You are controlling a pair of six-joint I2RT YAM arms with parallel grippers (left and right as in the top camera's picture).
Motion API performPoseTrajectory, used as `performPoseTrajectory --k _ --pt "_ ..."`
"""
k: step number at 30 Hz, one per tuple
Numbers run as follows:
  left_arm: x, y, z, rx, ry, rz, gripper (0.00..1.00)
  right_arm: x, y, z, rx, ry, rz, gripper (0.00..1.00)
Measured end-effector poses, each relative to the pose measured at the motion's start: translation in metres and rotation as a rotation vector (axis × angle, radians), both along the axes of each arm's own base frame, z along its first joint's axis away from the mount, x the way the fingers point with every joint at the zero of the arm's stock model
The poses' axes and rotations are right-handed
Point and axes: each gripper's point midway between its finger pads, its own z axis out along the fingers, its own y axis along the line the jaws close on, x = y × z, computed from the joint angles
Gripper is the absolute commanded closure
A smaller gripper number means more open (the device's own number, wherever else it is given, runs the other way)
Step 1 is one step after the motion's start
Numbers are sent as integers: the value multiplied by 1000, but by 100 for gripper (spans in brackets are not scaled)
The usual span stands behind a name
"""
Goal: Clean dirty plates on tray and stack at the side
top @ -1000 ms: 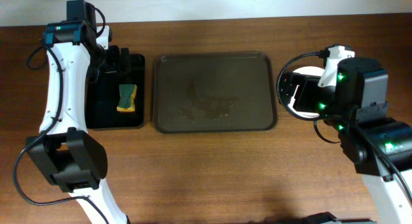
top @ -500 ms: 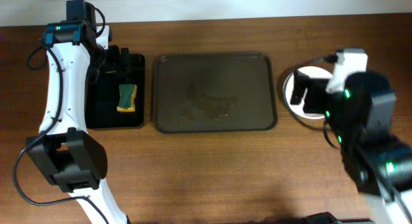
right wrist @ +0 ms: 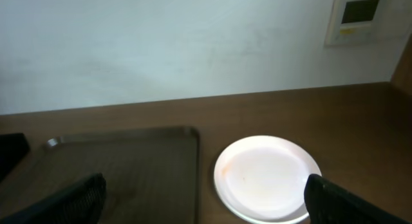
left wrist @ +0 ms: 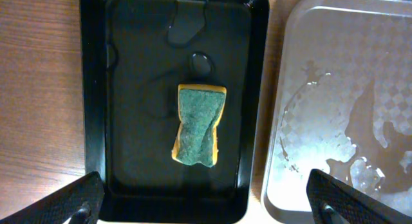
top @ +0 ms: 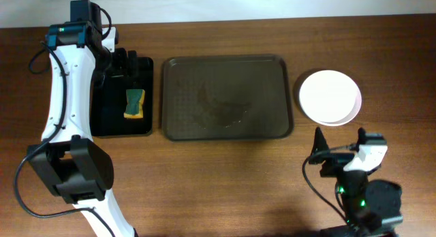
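Note:
The brown tray (top: 225,73) lies in the middle of the table, wet with water streaks and with no plates on it; it also shows in the left wrist view (left wrist: 302,76) and the right wrist view (right wrist: 129,166). White plates (top: 330,96) are stacked on the table right of the tray, also in the right wrist view (right wrist: 267,177). My left gripper (left wrist: 206,205) is open and empty above the black tray (top: 112,124), which holds a green and yellow sponge (top: 134,104) (left wrist: 198,125). My right gripper (right wrist: 203,201) is open and empty, drawn back near the front edge, facing the plates.
The black tray (left wrist: 96,89) has water pooled in it around the sponge. A white wall runs behind the table, with a small wall panel (right wrist: 357,18) at the upper right. Bare wooden table (top: 225,182) stretches in front of both trays.
My right arm has pulled back from over the plates toward the front edge, leaving the white stack uncovered. The left arm has not moved.

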Motion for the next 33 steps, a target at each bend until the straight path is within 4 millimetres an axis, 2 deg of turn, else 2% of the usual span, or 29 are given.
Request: performPoseTrajectory --k 4,8,15,19,33 --pt "0 0 0 0 1 0 1 -5 -6 -7 16 -146 -18 2" --pt "0 0 0 0 0 0 1 -1 -7 -15 21 -228 -18 2" --pt "0 0 0 0 0 0 1 8 -3 -53 18 -175 1 2" --pt "0 0 0 0 0 0 1 9 0 -89 12 -54 20 2" --pt "0 0 0 0 0 0 1 9 9 -91 17 -47 72 2"
